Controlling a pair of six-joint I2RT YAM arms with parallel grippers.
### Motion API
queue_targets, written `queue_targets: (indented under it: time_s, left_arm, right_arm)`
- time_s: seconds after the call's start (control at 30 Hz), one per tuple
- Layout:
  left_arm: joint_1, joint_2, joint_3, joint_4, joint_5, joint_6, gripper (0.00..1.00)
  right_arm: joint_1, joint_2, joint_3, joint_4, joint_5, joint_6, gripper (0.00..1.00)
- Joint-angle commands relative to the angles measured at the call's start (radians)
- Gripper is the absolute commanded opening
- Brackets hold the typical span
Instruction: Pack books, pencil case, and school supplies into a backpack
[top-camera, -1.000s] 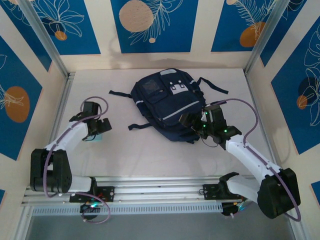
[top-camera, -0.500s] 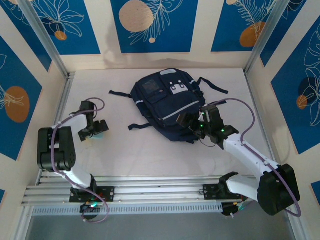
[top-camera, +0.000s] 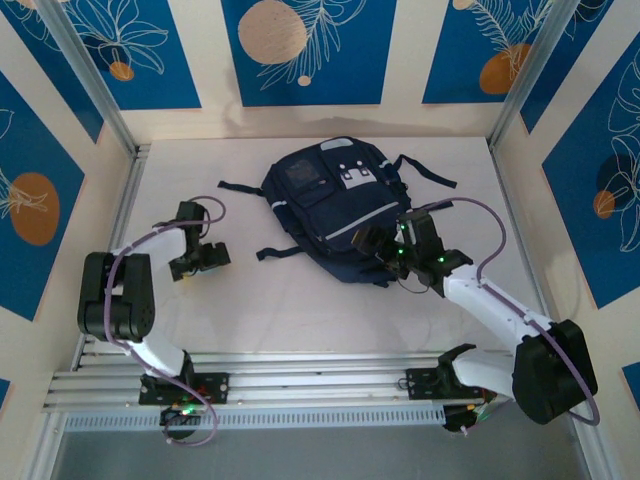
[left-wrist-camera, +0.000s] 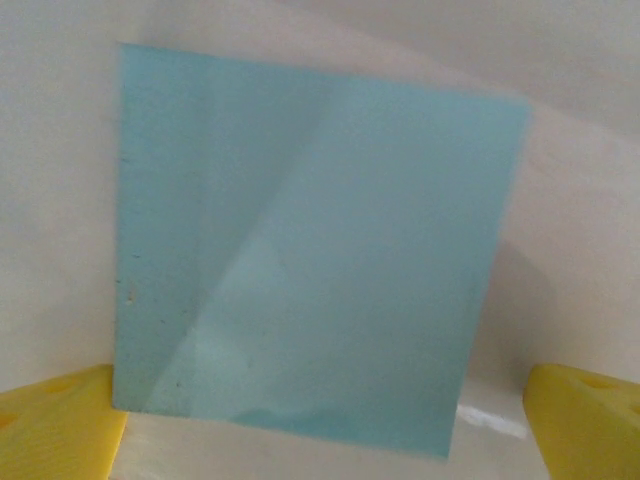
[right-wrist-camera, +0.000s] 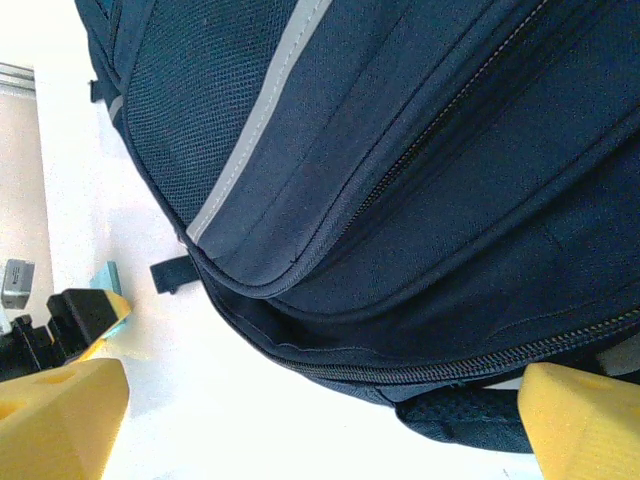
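Left jaws wide above blue pad (left-wrist-camera: 310, 250)

The left arm (top-camera: 112, 300) is folding up over its base — its big lower link, lying low along the rail a second ago, is now standing nearly upright, and the forearm is arching over towards the table. With it the left gripper (top-camera: 198, 263) is sliding a little to the right and nearer, covering more of the light-blue pad (left-wrist-camera: 310, 250). The right arm (top-camera: 490, 305) is edging leftwards — its right gripper (top-camera: 372, 243) is creeping in closer against the lower side of the backpack (top-camera: 320, 200).
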Motion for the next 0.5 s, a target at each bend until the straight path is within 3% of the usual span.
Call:
queue_targets:
  time_s: [0.0, 0.2, 0.47]
  left_arm:
    - [-0.037, -0.032, 0.042, -0.103, 0.095, 0.005, 1.0]
    - [-0.038, 0.01, 0.096, -0.156, -0.061, 0.086, 1.0]
    - [-0.038, 0.112, 0.111, -0.082, -0.015, 0.042, 1.0]
  right_arm:
    - [0.015, 0.01, 0.02, 0.011, 0.02, 0.012, 1.0]
    - [0.025, 0.023, 0.021, 0.017, 0.023, 0.019, 1.0]
    - [0.028, 0.024, 0.021, 0.006, 0.033, 0.009, 1.0]
